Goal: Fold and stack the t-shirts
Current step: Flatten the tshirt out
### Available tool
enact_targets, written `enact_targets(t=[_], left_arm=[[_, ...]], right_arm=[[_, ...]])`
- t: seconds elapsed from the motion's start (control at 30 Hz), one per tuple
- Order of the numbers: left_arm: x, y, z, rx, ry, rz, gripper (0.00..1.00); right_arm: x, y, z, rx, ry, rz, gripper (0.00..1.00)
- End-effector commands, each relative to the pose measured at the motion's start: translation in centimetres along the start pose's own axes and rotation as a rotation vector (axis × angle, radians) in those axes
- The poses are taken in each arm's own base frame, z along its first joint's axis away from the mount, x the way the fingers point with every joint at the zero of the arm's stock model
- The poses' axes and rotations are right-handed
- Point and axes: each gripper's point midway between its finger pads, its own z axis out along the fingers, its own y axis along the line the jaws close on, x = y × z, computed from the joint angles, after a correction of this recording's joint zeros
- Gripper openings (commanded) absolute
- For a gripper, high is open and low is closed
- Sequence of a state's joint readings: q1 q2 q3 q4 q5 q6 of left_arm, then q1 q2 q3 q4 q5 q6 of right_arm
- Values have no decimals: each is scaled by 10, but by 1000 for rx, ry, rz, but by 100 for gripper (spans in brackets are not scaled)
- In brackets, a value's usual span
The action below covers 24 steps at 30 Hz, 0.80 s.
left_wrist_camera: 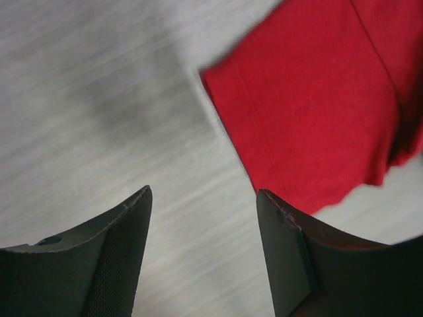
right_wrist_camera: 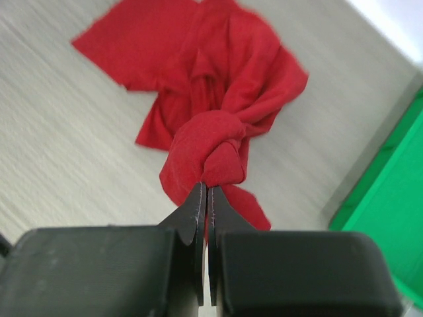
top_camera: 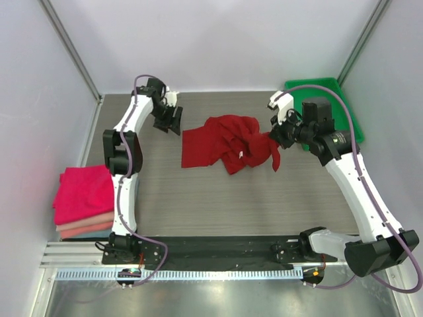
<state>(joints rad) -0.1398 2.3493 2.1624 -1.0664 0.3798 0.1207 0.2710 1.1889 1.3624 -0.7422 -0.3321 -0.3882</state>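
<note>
A crumpled dark crimson t-shirt [top_camera: 221, 142] lies mid-table, its right side bunched and lifted. My right gripper [top_camera: 274, 140] is shut on that bunched cloth, and in the right wrist view the fingertips [right_wrist_camera: 207, 188] pinch a knot-like fold of the crimson shirt [right_wrist_camera: 198, 59]. My left gripper [top_camera: 173, 122] hovers just left of the shirt's flat left edge. Its jaws [left_wrist_camera: 203, 198] stand open over bare table, with the shirt's hem [left_wrist_camera: 310, 112] just beyond the right finger. Folded t-shirts are stacked at the table's left edge: bright magenta [top_camera: 82, 191] on top, salmon [top_camera: 86, 221] beneath, pale blue [top_camera: 84, 232] at the bottom.
A green plastic tray [top_camera: 334, 92] sits at the far right corner behind the right arm, its wall [right_wrist_camera: 390, 218] close to the right gripper. White walls enclose the grey wood-grain table [top_camera: 218, 198] on three sides. A black rail runs along the near edge.
</note>
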Motion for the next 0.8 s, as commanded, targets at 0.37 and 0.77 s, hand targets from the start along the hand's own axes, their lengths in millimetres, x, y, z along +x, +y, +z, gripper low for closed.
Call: enact_targets(t=[0.37, 0.77], left_arm=[[-5, -36, 94, -90, 86, 224, 51], [-35, -76, -68, -93, -156, 232, 0]], right_arm=[[19, -8, -5, 37, 16, 42, 1], [-3, -79, 49, 229, 16, -6, 1]])
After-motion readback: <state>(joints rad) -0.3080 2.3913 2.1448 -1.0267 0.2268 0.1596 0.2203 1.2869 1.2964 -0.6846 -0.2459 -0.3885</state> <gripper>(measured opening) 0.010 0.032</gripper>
